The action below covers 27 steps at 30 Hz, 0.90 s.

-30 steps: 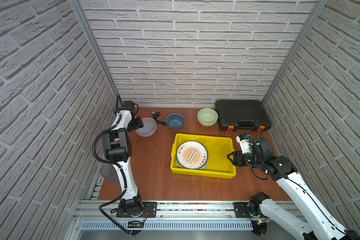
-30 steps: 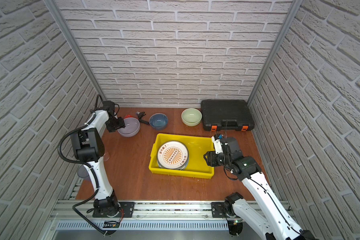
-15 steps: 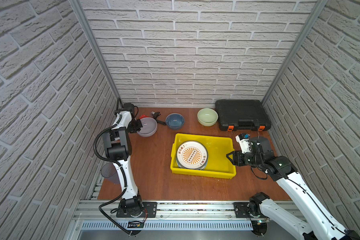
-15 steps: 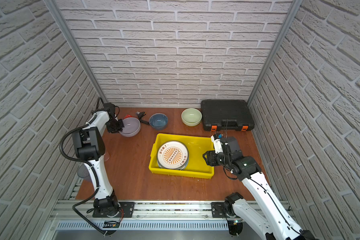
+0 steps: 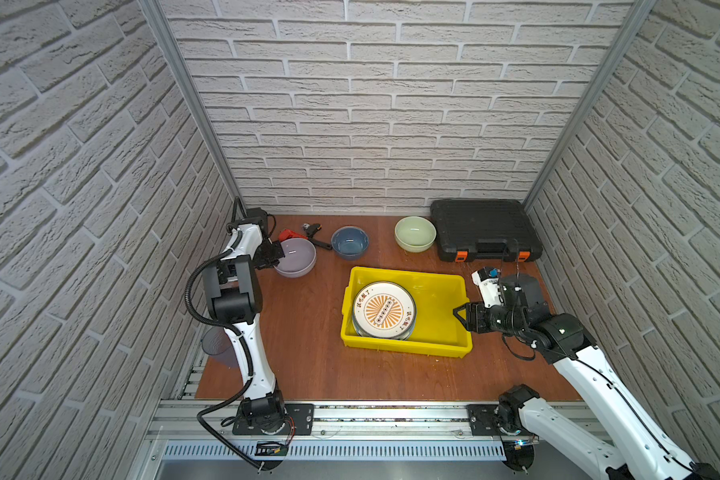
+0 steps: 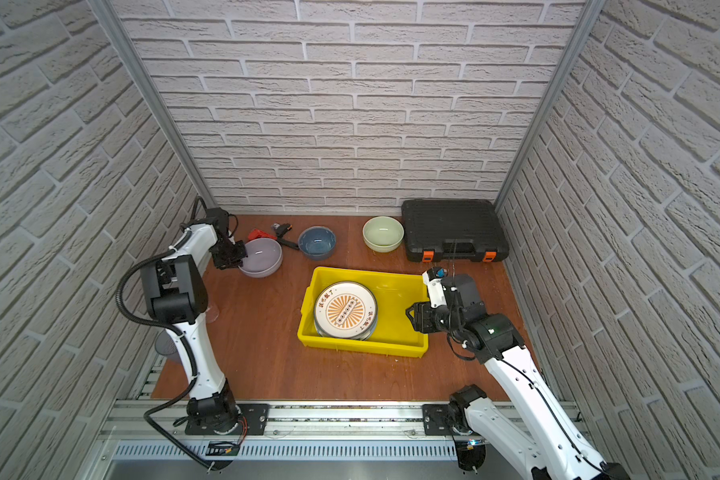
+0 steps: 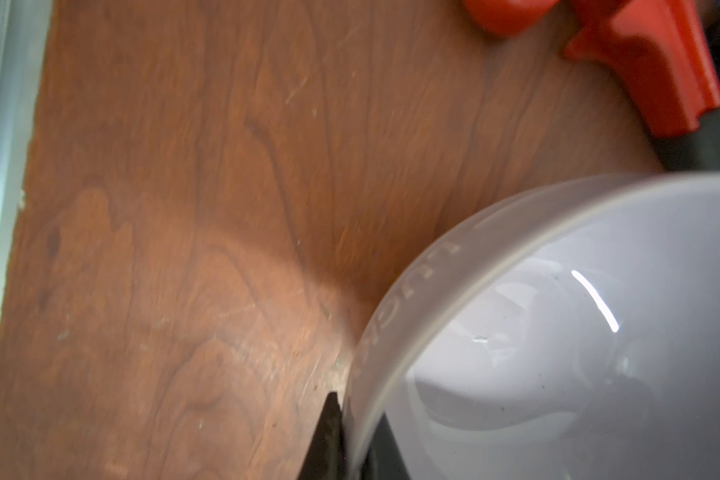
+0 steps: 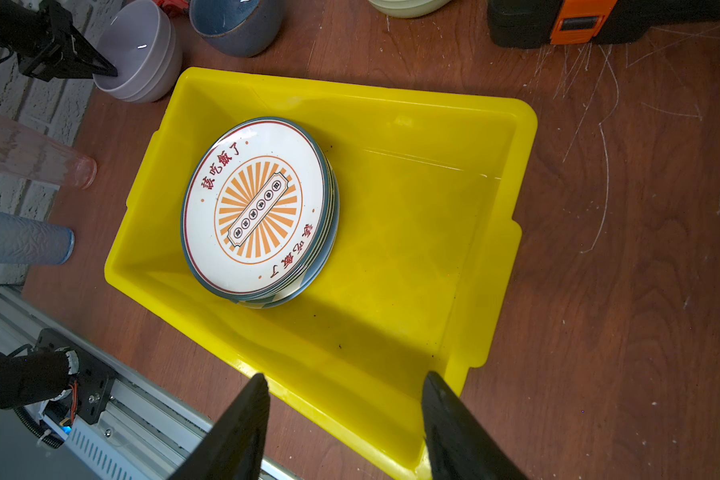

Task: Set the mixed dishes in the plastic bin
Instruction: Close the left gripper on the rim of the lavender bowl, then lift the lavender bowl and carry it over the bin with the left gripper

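Two red "該吃飯了" on plate [image 8: 258, 208]

Red Chinese characters 該吃飯了 curve along the left side of the white round printed plate [image 8: 254, 208] with the orange sunburst, and again along its right side. Its centre banner's circled characters are too small to read. The lilac glossy bowl [image 7: 558, 353] bears raised lettering below its rim, beginning "LU"; the rest blurs.

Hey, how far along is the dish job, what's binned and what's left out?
Done: the stack of white printed plates lies in the yellow plastic bin. In hand: the left gripper is shut on the rim of the lilac bowl, outside the bin. Left: the dark-blue bowl, the pale-green bowl, the pink see-through tumbler, the blue see-through tumbler. The right gripper is open.
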{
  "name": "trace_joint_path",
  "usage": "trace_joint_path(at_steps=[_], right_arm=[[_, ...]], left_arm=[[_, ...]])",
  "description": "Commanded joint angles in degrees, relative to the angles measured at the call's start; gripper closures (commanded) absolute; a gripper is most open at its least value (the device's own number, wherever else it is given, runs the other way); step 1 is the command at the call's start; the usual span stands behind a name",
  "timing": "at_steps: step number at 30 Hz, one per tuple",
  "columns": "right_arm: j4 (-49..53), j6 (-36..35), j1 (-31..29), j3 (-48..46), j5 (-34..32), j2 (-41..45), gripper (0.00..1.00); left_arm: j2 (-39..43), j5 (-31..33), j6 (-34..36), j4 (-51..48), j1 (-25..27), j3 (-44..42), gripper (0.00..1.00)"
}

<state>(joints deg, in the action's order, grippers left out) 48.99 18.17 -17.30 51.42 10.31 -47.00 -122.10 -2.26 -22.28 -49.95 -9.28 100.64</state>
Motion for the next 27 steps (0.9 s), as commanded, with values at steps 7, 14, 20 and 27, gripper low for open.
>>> trace_joint_path(at_steps=[7, 14, 20, 27], right_arm=[[-2.06, 0.28, -0.01, -0.18, -0.23, 0.17, 0.40], [-2.12, 1.01, -0.01, 0.50, 0.03, -0.24, 0.40], [-0.66, 0.64, -0.01, 0.90, -0.54, -0.15, 0.40], [-0.39, -0.29, -0.01, 0.89, -0.97, -0.40, 0.36]], left_arm=[[13.12, -0.42, 1.21, -3.51, -0.37, -2.33, 1.00], [21.77, -3.06, 2.23, -6.19, 0.02, -3.05, 1.00], [26.95, -8.73, 4.41, -10.33, 2.93, -3.54, 1.00], [31.25, -9.89, 5.14, -14.11, 12.78, -2.01, 1.00]])
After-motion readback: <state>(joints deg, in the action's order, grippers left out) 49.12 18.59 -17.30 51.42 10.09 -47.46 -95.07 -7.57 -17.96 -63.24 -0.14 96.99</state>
